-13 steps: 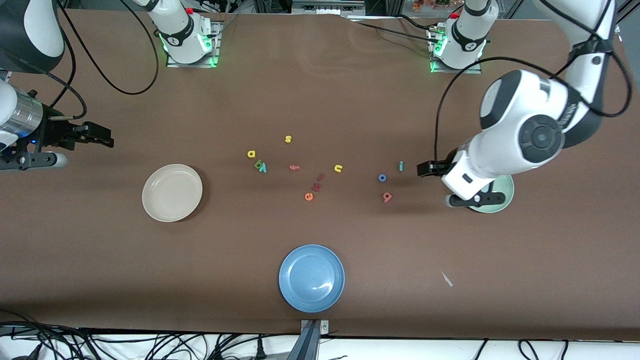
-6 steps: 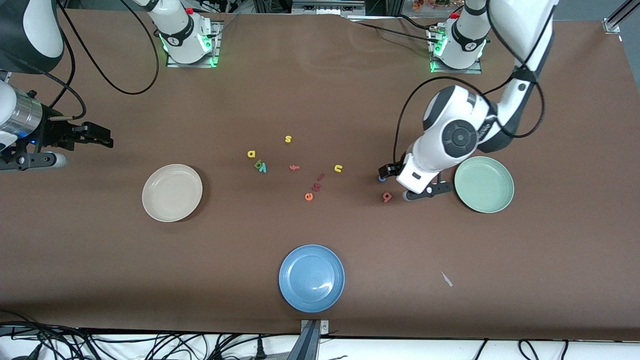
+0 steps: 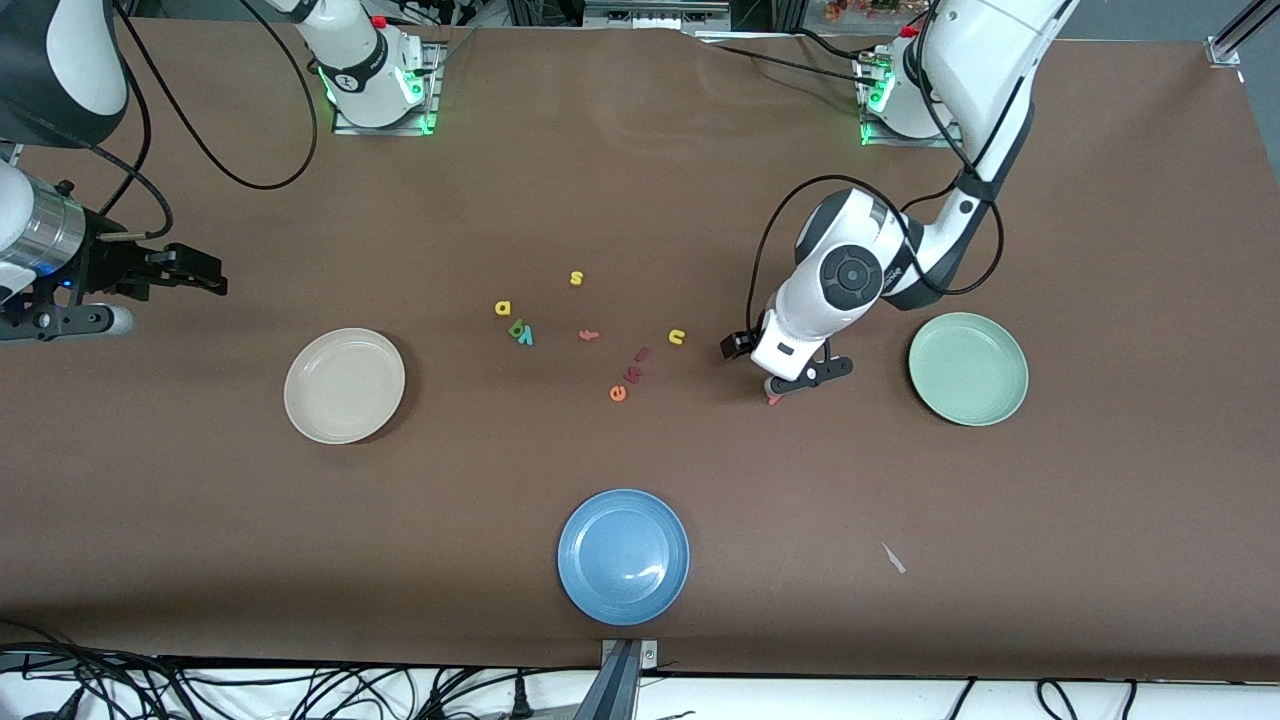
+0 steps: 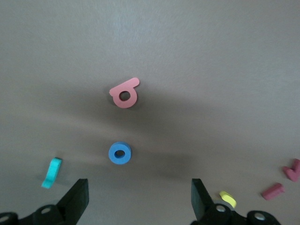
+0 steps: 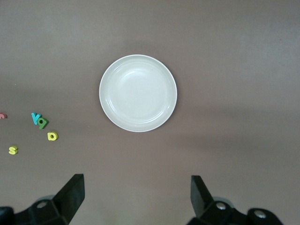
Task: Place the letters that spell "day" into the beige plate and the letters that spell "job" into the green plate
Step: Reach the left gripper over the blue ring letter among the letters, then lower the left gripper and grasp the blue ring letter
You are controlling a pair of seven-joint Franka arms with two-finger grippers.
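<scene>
The left gripper (image 4: 136, 204) hangs with its jaws spread wide and nothing between them, over the blue "o" (image 4: 120, 153), the salmon "b" (image 4: 124, 93) and the teal "j" (image 4: 51, 172), which lie on the brown table (image 3: 1100, 520) near the green plate (image 3: 968, 368), toward the middle of the table from it. In the front view only a bit of the "b" shows under the arm.

Much farther from the green plate, toward the right arm's end, sits the beige plate (image 3: 344, 385). The yellow "d" (image 3: 503, 308), green "a" (image 3: 517, 328) and teal "y" (image 3: 527, 337) cluster between the two plates, closer to the beige one. Neither plate holds a letter.

The right gripper (image 5: 136, 197) waits high over the table, open wide and empty.

The only writing is the letters themselves; a yellow "s" (image 3: 576, 278) and "u" (image 3: 677, 337) also read clearly.
</scene>
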